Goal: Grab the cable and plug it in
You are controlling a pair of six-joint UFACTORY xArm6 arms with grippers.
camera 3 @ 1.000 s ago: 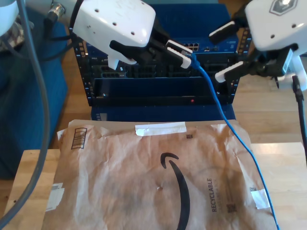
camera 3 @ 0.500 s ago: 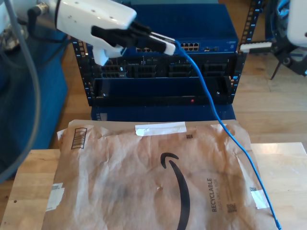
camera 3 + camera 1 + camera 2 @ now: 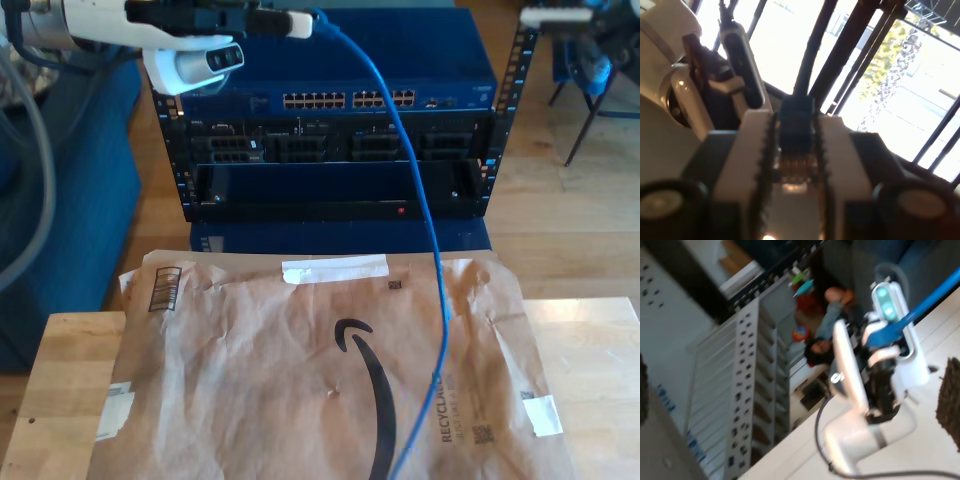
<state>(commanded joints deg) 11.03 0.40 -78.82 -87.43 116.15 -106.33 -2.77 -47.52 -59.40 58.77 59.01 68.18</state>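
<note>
The blue cable [image 3: 420, 200] hangs from the exterior view's top middle, passes in front of the rack and runs down over the mailer to the bottom edge. My first gripper [image 3: 300, 20] is shut on its end, high above the rack. In the first wrist view the clear plug [image 3: 796, 165] sits clamped between the toothed pads [image 3: 757, 150], and the cable [image 3: 810, 55] leads away from my first gripper [image 3: 796, 120]. The second wrist view shows that gripper [image 3: 885, 335] holding the cable [image 3: 930, 302] from afar. A white finger [image 3: 555, 15] of my second gripper shows at the exterior view's top right, jaws spread wide.
A blue network switch [image 3: 340, 100] with rows of ports sits in a black rack behind the table. A brown paper mailer [image 3: 300, 380] covers most of the wooden table [image 3: 600, 350]. A thick grey robot cable [image 3: 30, 200] hangs at the exterior view's left.
My first gripper rose and moved toward the exterior view's left with the cable end, pulling the cable's slack up. My second gripper withdrew up into the exterior view's top right corner.
</note>
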